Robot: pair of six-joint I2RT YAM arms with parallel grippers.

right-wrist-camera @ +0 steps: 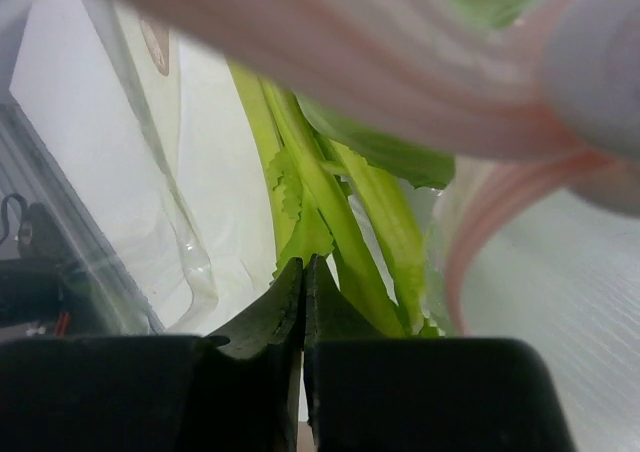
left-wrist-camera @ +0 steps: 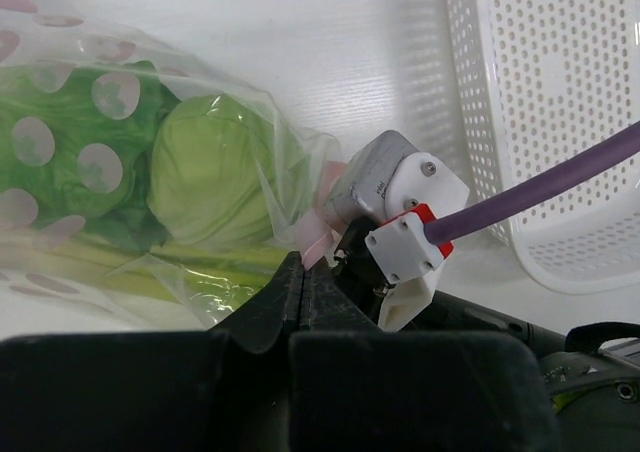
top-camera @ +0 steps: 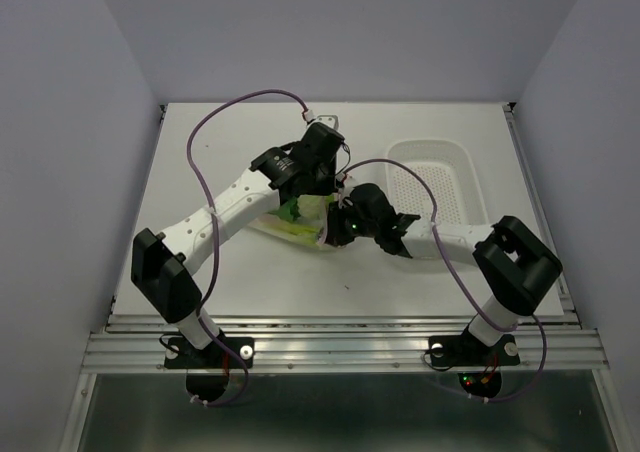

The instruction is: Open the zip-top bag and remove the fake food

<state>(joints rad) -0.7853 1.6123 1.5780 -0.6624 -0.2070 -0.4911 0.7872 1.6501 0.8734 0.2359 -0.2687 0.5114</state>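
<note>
Two hands meet at one end of the clear, crinkly plastic zip-top bag [top-camera: 290, 220] in the top view. The left hand [top-camera: 333, 190] reaches in from the far side and the right hand [top-camera: 338, 228] from the side of the white perforated oval plastic basket [top-camera: 470, 167]. The bag lies on the white desk [top-camera: 250, 272] between the arms, near the basket, with green showing through its film. In the left wrist view the left hand's black fingers [left-wrist-camera: 290, 297] are pressed together with a fold of film over them, so it seems clamped on the bag's edge. The green plastic fake food, a round light-green cabbage-like head [left-wrist-camera: 210, 167] among it, sits inside the spotted film. In the right wrist view the right hand's fingers [right-wrist-camera: 285, 302] are likewise together, apparently pinching film below the pink-red zip strip [right-wrist-camera: 470, 242], with a long pale green stalk [right-wrist-camera: 335, 212] behind the plastic. By my reading the opening step is in hand. Whether the zip has parted I cannot tell. No food is out yet, so all the removal is left.
</note>
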